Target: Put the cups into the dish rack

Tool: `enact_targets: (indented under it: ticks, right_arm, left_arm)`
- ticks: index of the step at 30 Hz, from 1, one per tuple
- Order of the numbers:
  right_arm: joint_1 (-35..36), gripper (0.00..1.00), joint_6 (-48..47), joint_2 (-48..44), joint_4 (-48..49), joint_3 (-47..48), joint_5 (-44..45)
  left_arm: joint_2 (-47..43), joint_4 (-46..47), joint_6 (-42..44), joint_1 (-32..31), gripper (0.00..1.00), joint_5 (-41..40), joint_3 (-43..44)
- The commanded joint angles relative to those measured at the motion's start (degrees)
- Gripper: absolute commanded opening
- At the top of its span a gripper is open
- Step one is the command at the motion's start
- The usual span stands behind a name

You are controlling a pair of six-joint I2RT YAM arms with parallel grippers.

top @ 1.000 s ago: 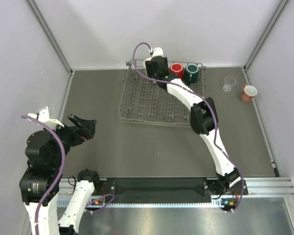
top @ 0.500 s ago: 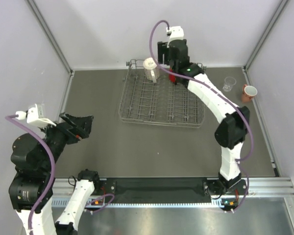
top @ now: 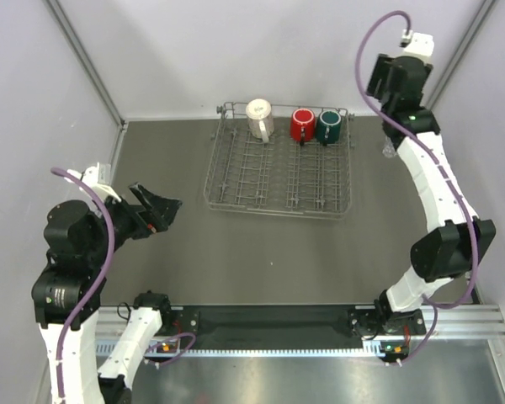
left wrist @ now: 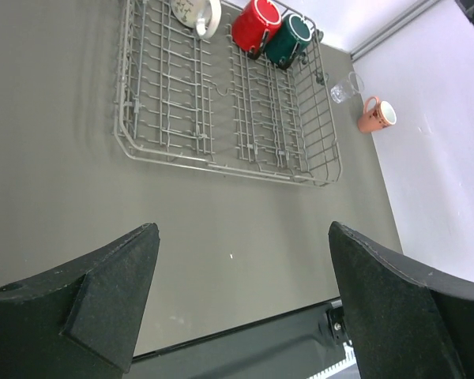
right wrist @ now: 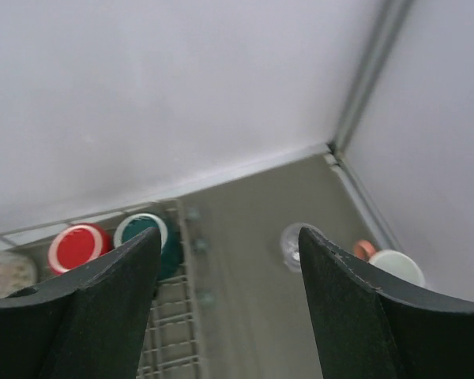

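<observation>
- Currently three of five cups are loaded: white speckled mug [top: 259, 118], red mug [top: 303, 124] and dark green mug [top: 329, 126] sit in a row along the far rail of the dish rack [top: 210, 181].
- Why there, as a guess: the back row props them against the raised side and leaves the nearer prongs free for the remaining two.
- Still outside: clear glass [left wrist: 344, 87] and salmon-pink mug [left wrist: 377, 115], both upright on the table [top: 236, 252] just right of the rack's far corner, glass nearer the rack.
- Right gripper [right wrist: 229, 237]: fingers spread wide, nothing between them. It is raised high over the far right corner, and its wrist view frames the glass between the fingers. Reads as lining up on the glass.
- Left gripper [left wrist: 243, 229]: also spread and empty, parked over the near left table, well apart from the rack. Likely just keeping out of the right arm's way.
- Versus a second ago: the right gripper was down at the rack's far left with the white mug. Half a second ago the mug was already standing free in the rack and the gripper sat above the red mug. Now the arm has swung right and up.
- Left arm only shifted posture slightly; rack, red and green mugs unmoved.
</observation>
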Motion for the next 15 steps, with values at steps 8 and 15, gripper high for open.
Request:
enact_targets:
  ticks: [8,15]
  right_arm:
    - [-18.5,0.63,10.7,1.2,-10.7,-1.6,-2.2]
    - [-25.8,0.64,12.9,3.9,-13.0,-4.5,-1.5]
  left_arm:
    - [1.8,1.6,3.0,-0.2,0.93,2.6,-0.9]
    - [3.2,1.9,3.6,-0.2,0.93,1.6,-1.4]
